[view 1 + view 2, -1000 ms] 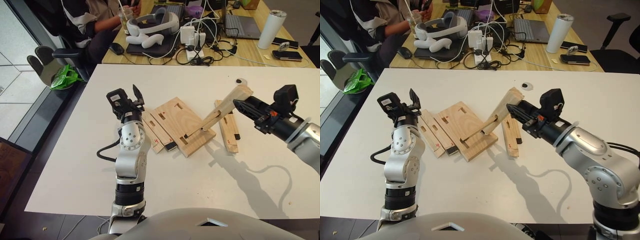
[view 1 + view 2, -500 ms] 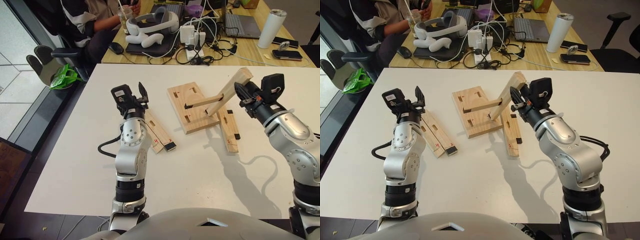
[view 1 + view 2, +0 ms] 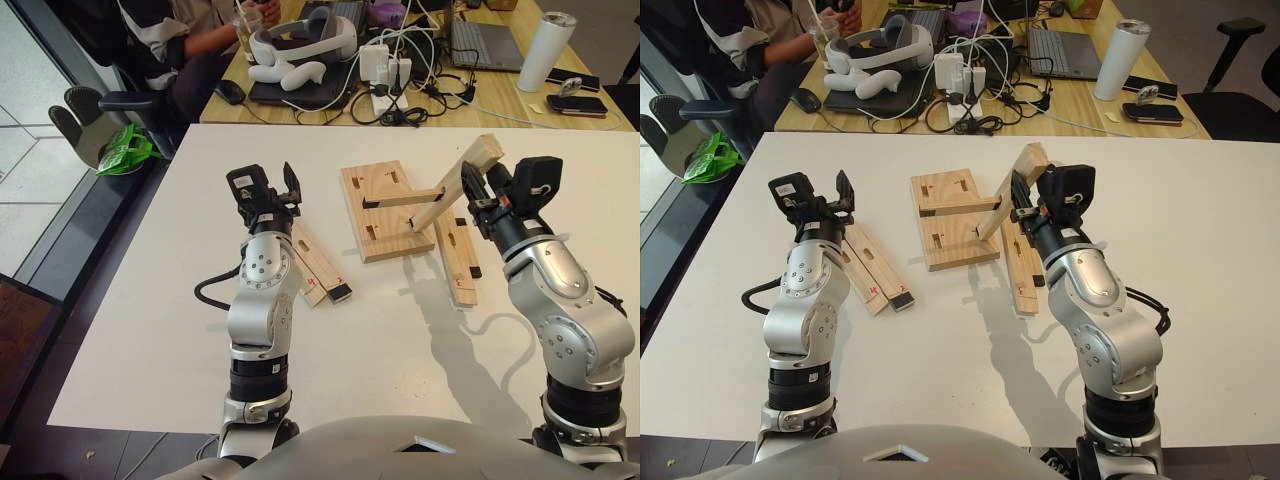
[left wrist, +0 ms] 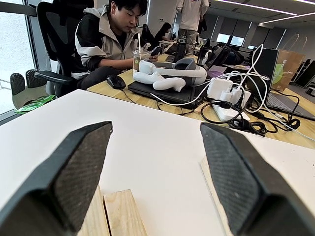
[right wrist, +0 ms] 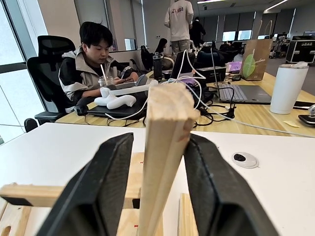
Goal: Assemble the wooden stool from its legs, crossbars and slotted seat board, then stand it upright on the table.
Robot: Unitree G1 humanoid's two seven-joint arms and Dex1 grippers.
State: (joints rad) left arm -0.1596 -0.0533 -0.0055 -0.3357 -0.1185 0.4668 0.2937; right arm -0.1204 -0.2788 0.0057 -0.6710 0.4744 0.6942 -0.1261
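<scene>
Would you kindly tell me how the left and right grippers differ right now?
The left gripper has its jaws open and empty; the right gripper has its jaws opening around a wooden leg. The left gripper hovers over wooden pieces lying flat on the table; the right gripper is letting go of its leg, which stands tilted up from the seat board. Both have two dark jaws.

The table (image 3: pixel 400 340) is white. At centre, the seat board (image 3: pixel 392 240) is pale wood with dark slots; the raised leg (image 3: pixel 484 152) at right matches. The flat legs (image 3: pixel 315 265) at left bear red marks.
</scene>
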